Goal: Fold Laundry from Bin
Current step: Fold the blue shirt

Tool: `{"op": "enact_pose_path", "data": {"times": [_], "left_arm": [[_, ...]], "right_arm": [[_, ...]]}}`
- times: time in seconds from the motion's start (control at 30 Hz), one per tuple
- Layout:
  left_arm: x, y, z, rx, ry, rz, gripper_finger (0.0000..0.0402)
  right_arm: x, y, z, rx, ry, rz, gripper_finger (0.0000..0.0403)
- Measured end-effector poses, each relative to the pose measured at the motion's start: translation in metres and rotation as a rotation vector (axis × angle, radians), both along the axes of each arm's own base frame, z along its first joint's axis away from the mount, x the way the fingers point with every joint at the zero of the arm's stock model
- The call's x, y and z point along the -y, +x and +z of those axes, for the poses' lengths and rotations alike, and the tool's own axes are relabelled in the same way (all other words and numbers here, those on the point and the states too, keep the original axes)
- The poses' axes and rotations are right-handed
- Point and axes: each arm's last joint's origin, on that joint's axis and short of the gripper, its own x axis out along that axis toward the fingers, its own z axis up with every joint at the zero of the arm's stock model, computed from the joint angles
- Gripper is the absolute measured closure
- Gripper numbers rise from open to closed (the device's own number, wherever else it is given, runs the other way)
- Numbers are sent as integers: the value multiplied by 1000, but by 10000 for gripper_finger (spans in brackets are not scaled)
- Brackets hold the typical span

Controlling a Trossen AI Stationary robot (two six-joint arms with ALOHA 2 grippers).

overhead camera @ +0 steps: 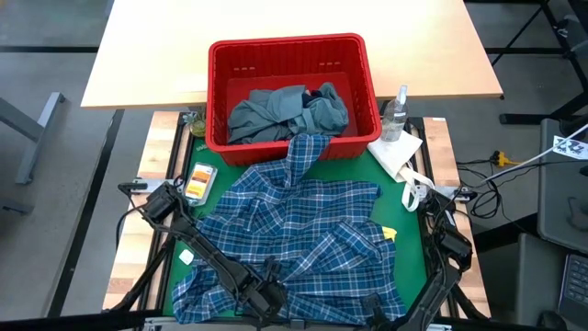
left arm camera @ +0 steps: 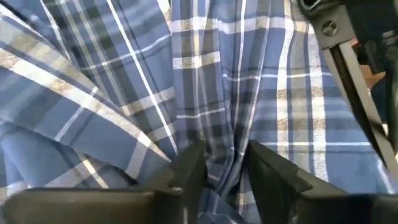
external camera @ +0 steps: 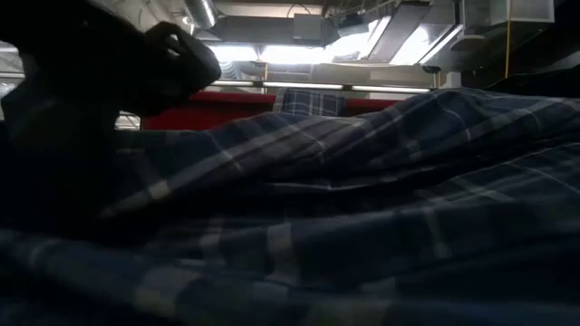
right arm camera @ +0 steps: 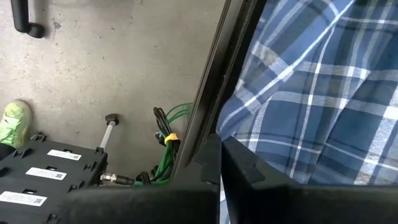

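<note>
On the green mat, plaid shirt (overhead camera: 294,239), no legible writing.

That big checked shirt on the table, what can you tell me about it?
The plaid shirt is soft blue cloth with white and dark lines, spread rumpled over the green mat. One part trails up over the rim of the red bin. The left gripper pinches a ridge of it near the front edge; the right gripper is shut at its front right edge, whether on cloth is unclear.
</note>
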Motion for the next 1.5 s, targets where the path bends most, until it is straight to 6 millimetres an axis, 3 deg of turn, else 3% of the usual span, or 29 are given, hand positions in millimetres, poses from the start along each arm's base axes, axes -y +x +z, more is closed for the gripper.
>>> {"op": "enact_pose_path", "data": {"times": [0.37, 0.6, 0.73, 0.93, 1.07, 1.33, 1.5], "left_arm": [[2, -1, 3, -21, -72, 83, 391], [8, -6, 28, -11, -78, 85, 399], [11, -11, 29, -27, -68, 97, 399], [13, -21, 30, -26, -16, 143, 399], [10, -30, 42, 48, 76, 220, 399], [3, -36, 34, -5, 148, 322, 400], [3, -34, 30, -1, 169, 326, 400]], "right_arm": [[1, 1, 0, -44, 30, -7, 402], [5, 3, 9, -88, 75, -18, 402], [12, 3, 28, -37, 78, -24, 403], [38, 2, 57, 31, -46, -75, 403], [61, 7, 65, 10, -180, -108, 403], [91, 36, 59, -7, -242, 34, 403], [106, 44, 42, -82, -276, 79, 403]]}}
